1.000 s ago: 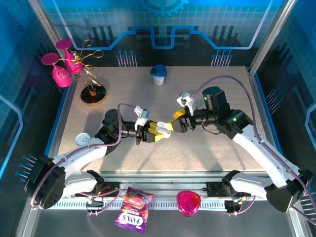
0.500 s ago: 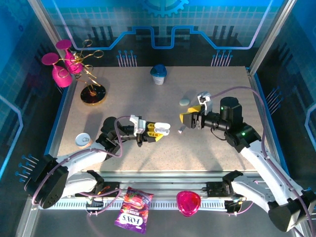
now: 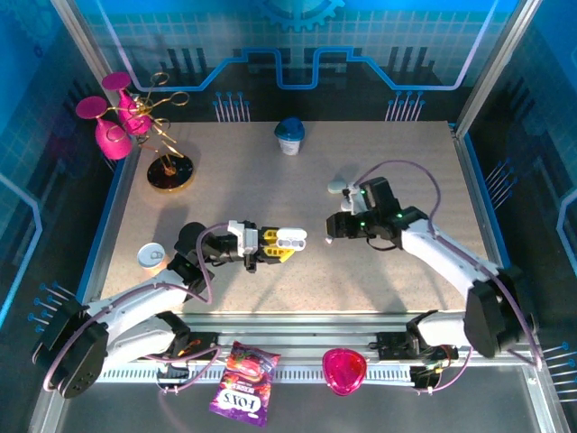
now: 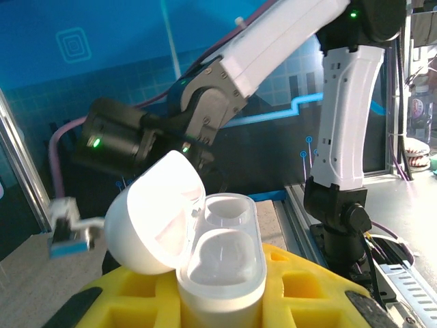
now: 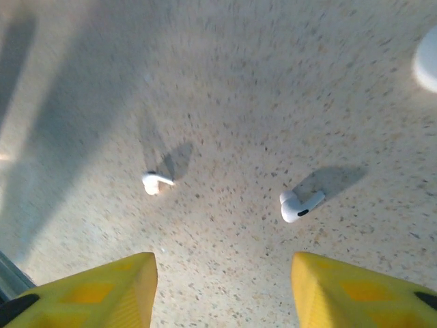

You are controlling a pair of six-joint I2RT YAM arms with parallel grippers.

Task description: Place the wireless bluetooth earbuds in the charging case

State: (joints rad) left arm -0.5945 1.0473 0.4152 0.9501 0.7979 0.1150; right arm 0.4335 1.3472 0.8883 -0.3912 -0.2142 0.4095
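One earbud [image 5: 158, 183] and a second earbud [image 5: 300, 206] apart on my bench [image 5: 225, 102], just ahead of my right hand [image 5: 222, 277], spread and empty, left hand [image 3: 278, 245] clamped on the open charging case [image 4: 222, 256]

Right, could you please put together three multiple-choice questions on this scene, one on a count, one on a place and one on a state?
1. How many earbuds lie on the table under the right gripper?
A. one
B. two
C. four

2. Where is the charging case?
A. lying on the table
B. in the right gripper
C. in the left gripper

3. How does the charging case stand?
A. lid shut
B. lid open, both wells empty
C. lid open, both wells filled

Answers:
1 B: the right wrist view shows two white earbuds lying apart on the table.
2 C: the left gripper clamps it at its base.
3 B: the left wrist view shows the lid tipped back over two bare wells.
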